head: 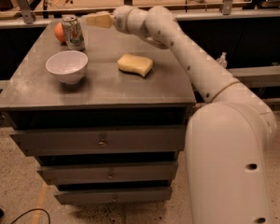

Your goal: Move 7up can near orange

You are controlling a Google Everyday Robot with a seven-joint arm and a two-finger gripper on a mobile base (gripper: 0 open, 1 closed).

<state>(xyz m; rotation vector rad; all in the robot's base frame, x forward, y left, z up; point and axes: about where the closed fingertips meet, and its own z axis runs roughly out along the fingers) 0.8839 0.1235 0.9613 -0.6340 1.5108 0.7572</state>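
Note:
The 7up can [73,31] stands upright at the back left of the metal cabinet top [107,85]. The orange [59,32] sits right behind it on its left, touching or almost touching it and partly hidden by it. My gripper [94,20] hovers just right of the can's top, a short gap away from it. It is open and holds nothing. The white arm reaches in from the right.
A white bowl [66,66] stands in front of the can. A pale yellow sponge [136,64] lies at mid table, under the arm. A rail and a wooden bench with tools run behind the cabinet. Drawers face the front.

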